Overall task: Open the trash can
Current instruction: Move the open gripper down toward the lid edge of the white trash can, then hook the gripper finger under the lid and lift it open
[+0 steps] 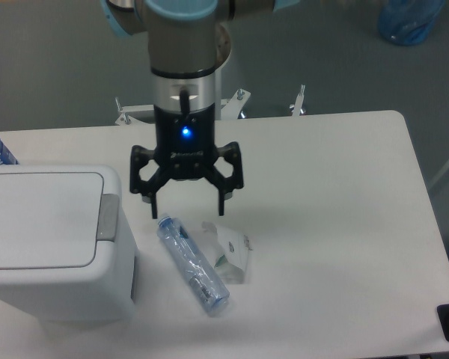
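White table point(337, 224), trash can point(49, 243) at its left edge, lid shut.
Gripper point(187, 203) hangs to the can's right, jaws spread and empty, well above a lying clear bottle point(192, 264) beside a crumpled wrapper point(232, 250).

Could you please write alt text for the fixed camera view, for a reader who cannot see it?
A robot gripper hangs open above a white table, over a plastic bottle lying beside a crumpled clear wrapper. At left stands a white trash can, lid closed, grey tab facing the bottle.
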Controlling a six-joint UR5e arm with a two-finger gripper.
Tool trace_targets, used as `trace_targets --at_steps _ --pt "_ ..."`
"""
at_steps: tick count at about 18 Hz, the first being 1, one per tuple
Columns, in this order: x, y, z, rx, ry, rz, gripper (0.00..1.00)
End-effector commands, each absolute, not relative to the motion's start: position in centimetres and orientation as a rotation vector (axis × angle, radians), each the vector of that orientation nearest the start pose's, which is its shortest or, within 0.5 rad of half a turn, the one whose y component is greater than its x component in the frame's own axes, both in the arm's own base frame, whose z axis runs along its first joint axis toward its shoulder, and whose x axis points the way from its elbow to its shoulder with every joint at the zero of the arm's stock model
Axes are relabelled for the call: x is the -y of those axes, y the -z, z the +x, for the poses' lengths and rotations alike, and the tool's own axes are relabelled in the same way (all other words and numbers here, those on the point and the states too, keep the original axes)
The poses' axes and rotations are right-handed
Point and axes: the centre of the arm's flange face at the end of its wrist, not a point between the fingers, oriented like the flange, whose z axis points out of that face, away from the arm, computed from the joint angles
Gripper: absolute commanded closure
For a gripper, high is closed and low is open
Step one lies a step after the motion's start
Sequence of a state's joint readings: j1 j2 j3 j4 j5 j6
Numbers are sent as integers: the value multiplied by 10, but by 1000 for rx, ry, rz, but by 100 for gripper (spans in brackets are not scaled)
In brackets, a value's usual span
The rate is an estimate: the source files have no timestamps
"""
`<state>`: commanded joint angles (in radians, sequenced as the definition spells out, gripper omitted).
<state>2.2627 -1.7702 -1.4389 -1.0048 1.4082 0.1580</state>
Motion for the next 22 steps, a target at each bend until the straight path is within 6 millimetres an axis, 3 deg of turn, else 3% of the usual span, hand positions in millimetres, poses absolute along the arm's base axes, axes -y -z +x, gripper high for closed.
trace_targets --at_steps 22 --pt "-577 -497 -253 672 -37 -2563 0"
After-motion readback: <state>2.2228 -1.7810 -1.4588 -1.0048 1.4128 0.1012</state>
